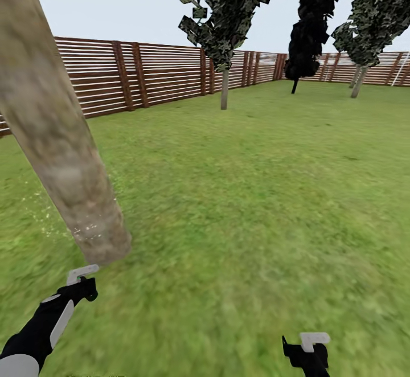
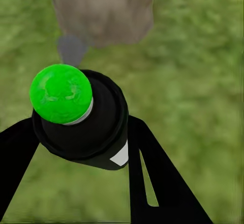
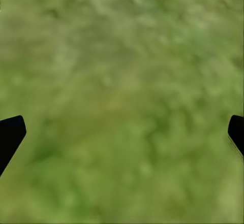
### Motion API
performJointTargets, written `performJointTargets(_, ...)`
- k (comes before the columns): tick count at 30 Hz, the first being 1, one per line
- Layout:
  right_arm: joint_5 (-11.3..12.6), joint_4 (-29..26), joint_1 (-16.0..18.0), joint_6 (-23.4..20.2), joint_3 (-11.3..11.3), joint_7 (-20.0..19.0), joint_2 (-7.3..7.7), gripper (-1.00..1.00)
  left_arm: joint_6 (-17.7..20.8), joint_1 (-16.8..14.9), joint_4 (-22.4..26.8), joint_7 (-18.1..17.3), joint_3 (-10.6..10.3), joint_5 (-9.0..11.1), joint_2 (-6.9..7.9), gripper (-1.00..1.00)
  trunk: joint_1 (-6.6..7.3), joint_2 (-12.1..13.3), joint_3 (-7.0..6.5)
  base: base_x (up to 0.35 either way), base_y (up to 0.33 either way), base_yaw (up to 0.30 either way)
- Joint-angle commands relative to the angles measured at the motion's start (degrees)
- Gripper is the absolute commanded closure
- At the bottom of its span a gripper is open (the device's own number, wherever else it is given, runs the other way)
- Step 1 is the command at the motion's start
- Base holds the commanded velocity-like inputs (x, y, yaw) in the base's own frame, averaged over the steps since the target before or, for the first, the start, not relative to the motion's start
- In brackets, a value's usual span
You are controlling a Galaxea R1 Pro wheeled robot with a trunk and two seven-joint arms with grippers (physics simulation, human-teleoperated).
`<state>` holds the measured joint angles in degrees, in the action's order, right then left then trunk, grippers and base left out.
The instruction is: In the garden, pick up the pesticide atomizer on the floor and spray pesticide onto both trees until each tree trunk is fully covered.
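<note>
Head view puts the thick mottled trunk (image 1: pixel 60 138) of one tree at the near left, leaning across the picture from the upper left corner down to its foot on the grass (image 1: pixel 245 206). Just below and near that foot is the left gripper (image 1: pixel 80 286), on a black arm with a white panel that reaches forward from the lower left corner. In the left wrist view its two black fingers (image 2: pixel 152 178) are clamped on the pesticide atomizer (image 2: pixel 84 117), a dark round body with a bright green cap, and the base of the trunk fills the space directly ahead of it. So the tree lies straight in front of the left hand and very near, with the trunk's long axis rising up and away to the left; I judge that the spray must travel up along this line to cover it. Farther away stands a wooden fence (image 1: pixel 165 72), with thin-stemmed conifers (image 1: pixel 225 29) before it. At the near right, the right gripper (image 1: pixel 310 345) hangs low over the grass; in the right wrist view its fingertips (image 3: pixel 10 132) stand wide apart, with nothing between them.
</note>
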<state>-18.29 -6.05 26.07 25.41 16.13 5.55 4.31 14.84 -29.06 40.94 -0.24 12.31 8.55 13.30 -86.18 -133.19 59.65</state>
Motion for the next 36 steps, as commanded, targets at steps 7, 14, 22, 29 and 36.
performJointTargets(7, -0.61, 0.07, 0.03, 0.17, 0.30, 0.25, 0.00, -1.00, 0.40, -0.03, 0.08, -0.03, 0.08, 0.55, -0.03, 1.00, 0.00, -0.02, 0.05, 0.096, -0.262, 0.278)
performJointTargets(14, -0.61, 0.07, 0.03, 0.17, 0.30, 0.25, 0.00, -1.00, 0.37, -0.03, 0.04, -0.11, 0.08, 0.66, -0.03, 1.00, 0.00, -0.02, 0.05, 0.150, -0.254, 0.278)
performJointTargets(22, -0.61, 0.07, 0.03, 0.17, 0.30, 0.25, 0.00, -1.00, 0.50, -0.03, 0.01, -0.03, 0.32, 0.66, 0.02, 1.00, 0.00, -0.02, 0.05, 0.216, -0.129, 0.278)
performJointTargets(29, -0.61, 0.07, 0.03, 0.17, 0.32, 0.30, 0.00, -1.00, 1.95, -0.59, 6.66, -0.85, -0.43, -0.04, 0.32, 1.00, 0.00, -0.02, 0.05, 0.010, -0.002, 0.191)
performJointTargets(36, -0.52, 0.07, 0.03, 0.21, 0.39, 0.43, 0.08, -1.00, 18.44, -1.20, 23.41, -8.20, -9.20, -2.02, 0.81, 1.00, 0.00, -0.02, 0.05, 0.000, 0.000, 0.004)
